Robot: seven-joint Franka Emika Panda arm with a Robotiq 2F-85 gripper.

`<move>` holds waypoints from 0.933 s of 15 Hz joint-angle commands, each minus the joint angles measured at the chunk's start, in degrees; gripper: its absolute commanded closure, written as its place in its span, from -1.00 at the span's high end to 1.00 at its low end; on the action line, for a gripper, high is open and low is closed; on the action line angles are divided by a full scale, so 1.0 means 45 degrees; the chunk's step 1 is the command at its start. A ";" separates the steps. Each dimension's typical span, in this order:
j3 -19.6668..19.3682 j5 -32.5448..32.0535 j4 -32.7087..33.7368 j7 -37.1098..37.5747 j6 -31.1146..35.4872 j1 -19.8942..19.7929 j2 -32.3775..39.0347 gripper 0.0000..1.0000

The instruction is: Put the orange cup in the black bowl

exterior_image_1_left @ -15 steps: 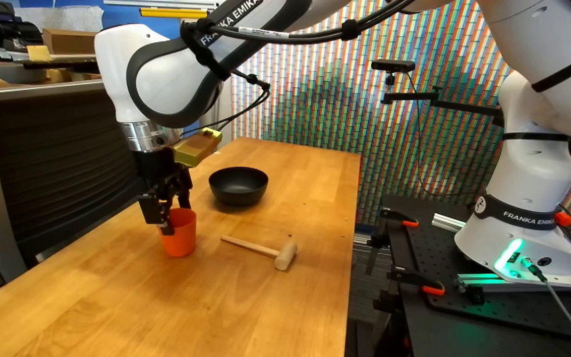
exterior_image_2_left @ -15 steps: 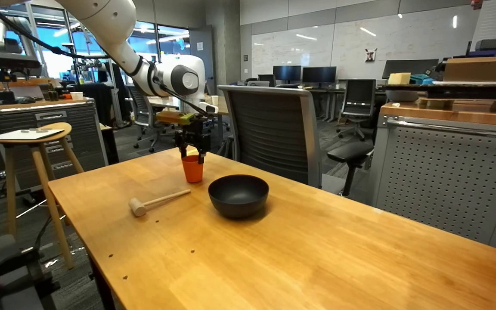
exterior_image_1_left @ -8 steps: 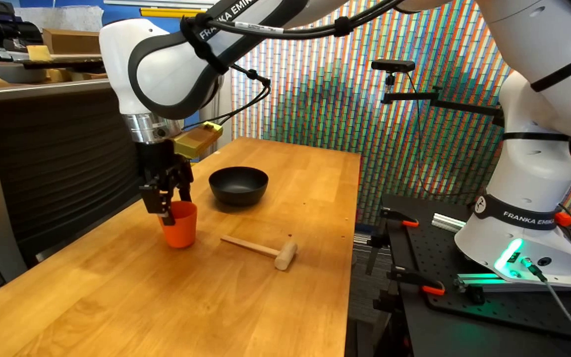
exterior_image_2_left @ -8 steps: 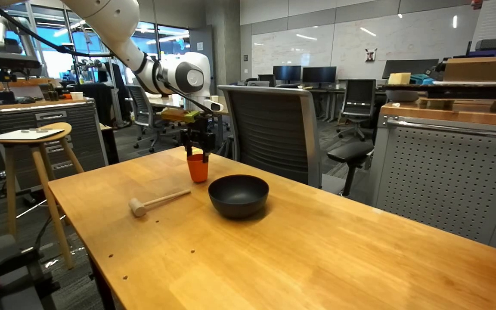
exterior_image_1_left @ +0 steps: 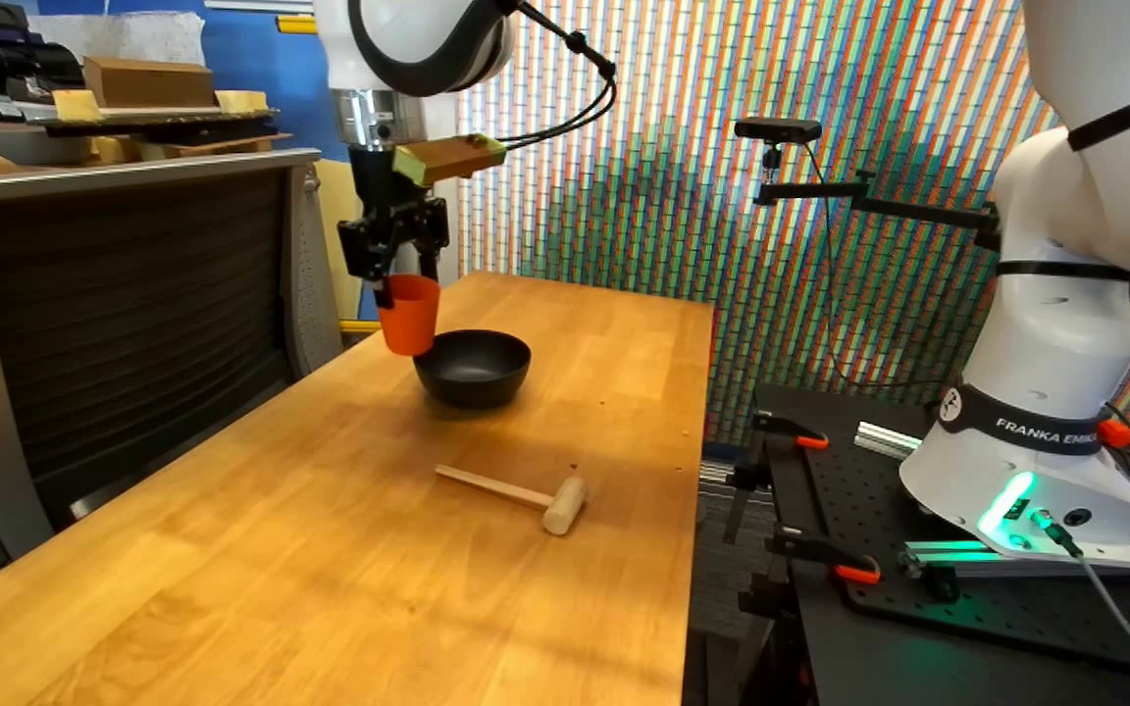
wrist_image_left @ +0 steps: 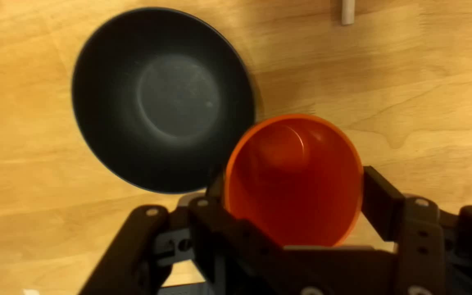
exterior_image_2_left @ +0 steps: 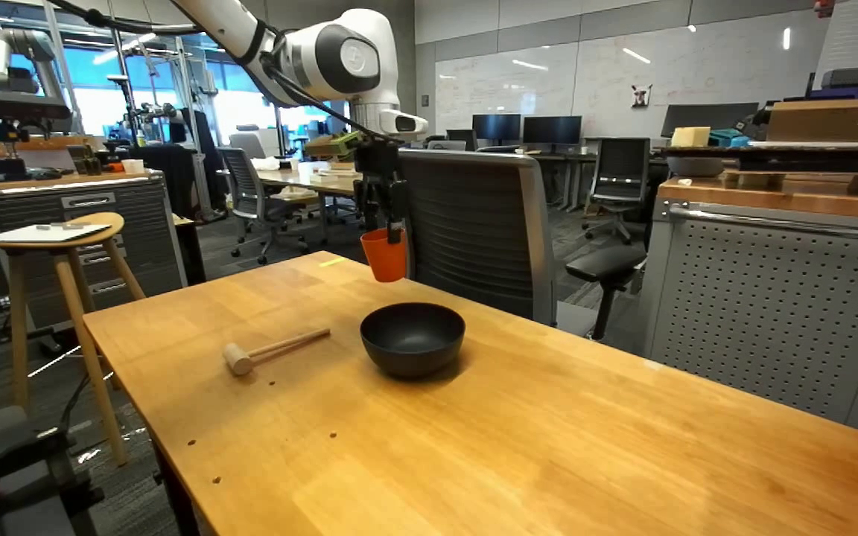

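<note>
Likely the carry: claw (wrist_image_left: 293, 188) clamped across the orange cup (exterior_image_2_left: 386, 258), which hangs clear of the worktop (exterior_image_1_left: 330, 569), lower right of the black bowl (wrist_image_left: 178, 98) in the wrist view. Next likely calls for a shift toward that frame's upper left, then lowering and release. Against the earlier exterior frames, cup sits higher, nearer the bowl.

gripper (exterior_image_1_left: 406, 282): was mostly black, grey in spots
orange cup (wrist_image_left: 293, 180): was plain orange-red, in gripper; looked deeper red inside
black bowl (wrist_image_left: 164, 100): was plain black, lower than gripper; floor looked dark grey
mallet (exterior_image_1_left: 526, 496): was pale wood colour, lower than gripper
table (exterior_image_1_left: 310, 569): was honey-brown, wood-grained, under gripper
arm (exterior_image_2_left: 325, 63): was white with dark bands, above gripper
wrist box (exterior_image_1_left: 452, 158): was yellow-green and brown, beside gripper's top
striped wall (exterior_image_1_left: 643, 176): ran vertical orange, green, blue, white, well apart from gripper
</note>
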 commanded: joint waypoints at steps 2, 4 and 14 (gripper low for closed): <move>-0.0282 0.0488 -0.2433 0.1368 0.0523 -0.0674 -0.1366 0.09; -0.0307 0.0713 -0.2663 0.1453 0.0719 -0.0983 -0.1106 0.09; -0.0483 0.0713 -0.2795 0.1085 0.2159 -0.1372 0.0050 0.91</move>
